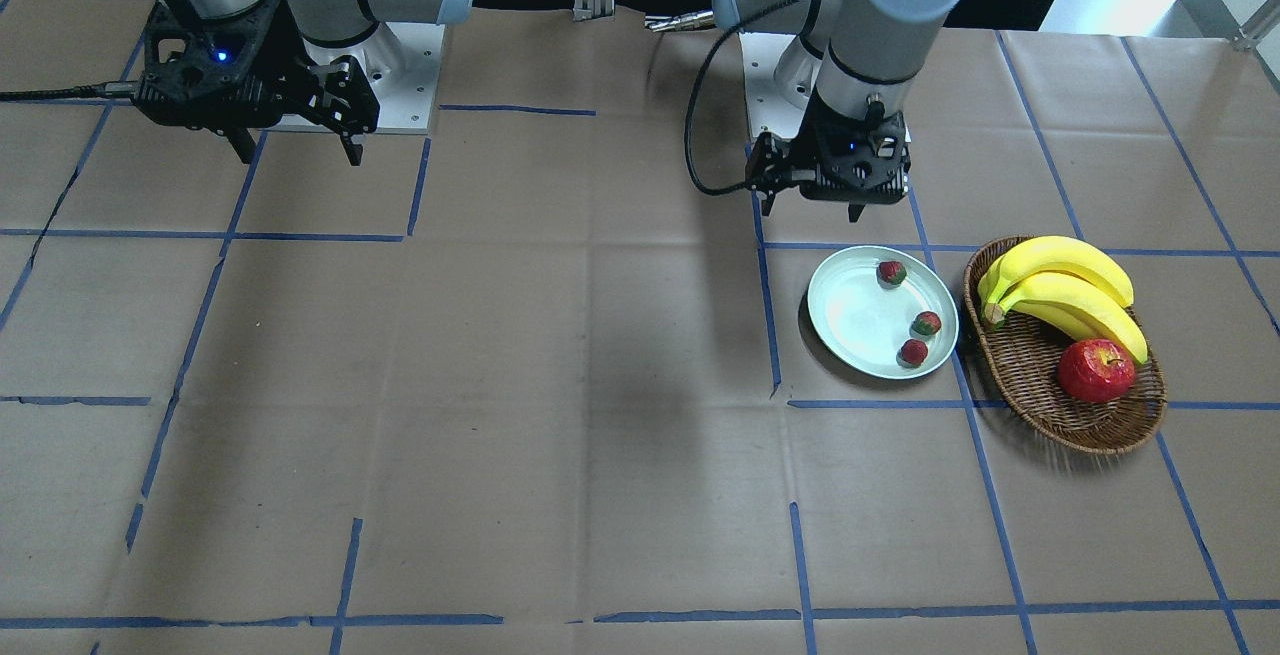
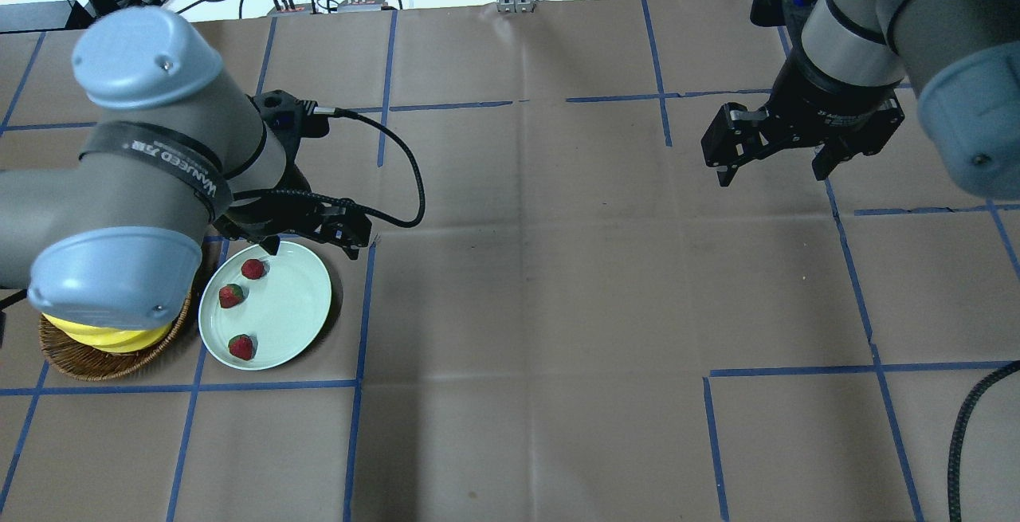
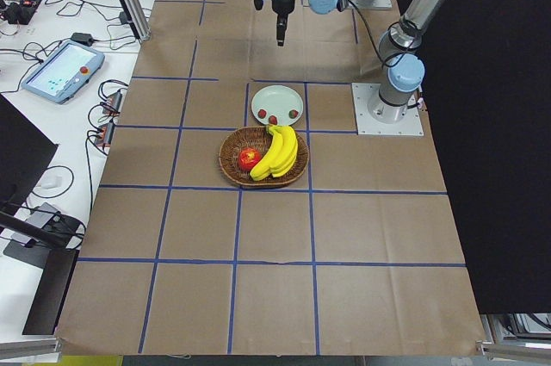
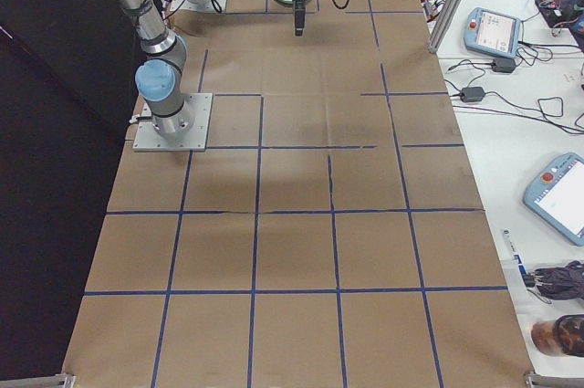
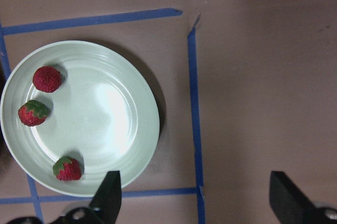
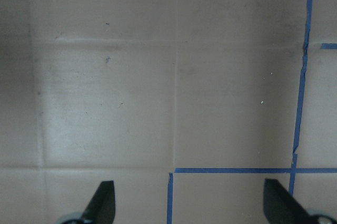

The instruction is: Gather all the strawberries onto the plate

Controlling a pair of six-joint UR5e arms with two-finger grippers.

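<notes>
Three strawberries lie on the pale mint-green plate (image 1: 850, 320): one (image 1: 891, 273) at its far rim, two (image 1: 927, 323) (image 1: 913, 352) at the basket side. The wrist view shows all three on the plate (image 5: 116, 124): one (image 5: 47, 78), one (image 5: 32, 113), one (image 5: 67, 168). My left gripper (image 1: 810, 207) hangs open and empty above the table just behind the plate; it also shows in the overhead view (image 2: 315, 247). My right gripper (image 1: 297, 150) is open and empty, far off over bare paper, also in the overhead view (image 2: 771, 174).
A brown wicker basket (image 1: 1040, 405) with bananas (image 1: 1065, 285) and a big red apple (image 1: 1096, 370) stands right beside the plate. Brown paper with blue tape lines covers the table. The arm bases (image 1: 400, 65) stand at the robot's edge.
</notes>
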